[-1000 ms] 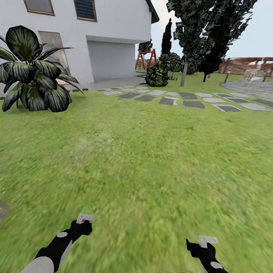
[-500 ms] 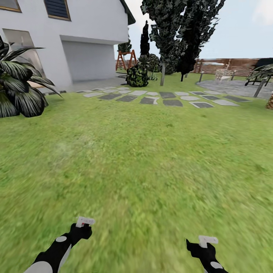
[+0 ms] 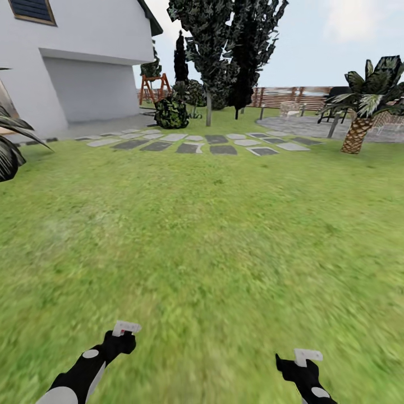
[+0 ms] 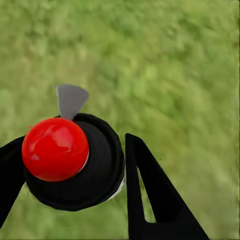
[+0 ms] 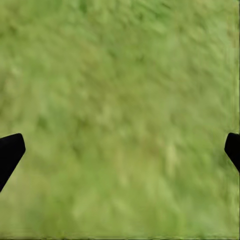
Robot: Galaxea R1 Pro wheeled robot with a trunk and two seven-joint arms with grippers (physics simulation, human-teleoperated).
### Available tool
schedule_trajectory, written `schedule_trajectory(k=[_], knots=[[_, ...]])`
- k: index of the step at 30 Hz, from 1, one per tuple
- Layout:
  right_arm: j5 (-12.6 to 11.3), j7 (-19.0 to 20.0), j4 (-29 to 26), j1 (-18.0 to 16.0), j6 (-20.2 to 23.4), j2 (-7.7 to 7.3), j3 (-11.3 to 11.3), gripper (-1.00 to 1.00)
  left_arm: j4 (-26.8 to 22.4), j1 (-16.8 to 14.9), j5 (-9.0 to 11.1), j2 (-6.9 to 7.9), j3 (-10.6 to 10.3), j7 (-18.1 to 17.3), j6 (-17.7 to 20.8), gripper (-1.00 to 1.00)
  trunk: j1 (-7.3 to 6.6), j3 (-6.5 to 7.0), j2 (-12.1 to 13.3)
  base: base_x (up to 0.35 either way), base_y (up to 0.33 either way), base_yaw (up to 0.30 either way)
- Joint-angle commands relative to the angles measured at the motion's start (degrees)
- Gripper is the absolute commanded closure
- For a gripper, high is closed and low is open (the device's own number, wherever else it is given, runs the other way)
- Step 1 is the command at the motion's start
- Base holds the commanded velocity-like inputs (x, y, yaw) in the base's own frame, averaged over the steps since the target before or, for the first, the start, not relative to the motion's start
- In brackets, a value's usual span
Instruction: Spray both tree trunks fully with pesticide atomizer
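Just lawn [image 3: 213, 235] ahead, no atomizer yet; right gripper [image 5: 120, 150] spread wide for grabbing, left gripper [image 3: 124, 331] holding a black round thing with a red ball.

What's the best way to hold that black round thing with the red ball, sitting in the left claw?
Grip the black round thing across its curved sides, one finger on each, much as the left claw seems to have it. Its rounded flanks give opposite faces, and coming from the end away from the grey tab leaves that tab and the red ball uncovered.
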Motion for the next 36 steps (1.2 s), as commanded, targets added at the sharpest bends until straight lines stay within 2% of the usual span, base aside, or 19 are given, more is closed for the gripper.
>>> schedule_trajectory(k=[1, 11, 36], knots=[[0.0, 0.0, 0.0, 0.0, 0.0, 0.0, 0.0, -1.0, 0.0, 0.0, 0.0, 0.0, 0.0, 0.0, 0.0, 1.0, 0.0, 0.0, 0.0, -0.141, -0.245, -0.299], [0.0, 0.0, 0.0, 0.0, 0.0, 0.0, 0.0, -1.0, 0.0, 0.0, 0.0, 0.0, 0.0, 0.0, 0.0, 1.0, 0.0, 0.0, 0.0, -0.113, -0.254, -0.299], [0.0, 0.0, 0.0, 0.0, 0.0, 0.0, 0.0, -1.0, 0.0, 0.0, -0.1, 0.0, 0.1, 0.0, 0.0, 1.0, 0.0, 0.0, 0.0, -0.002, -0.27, -0.299]])
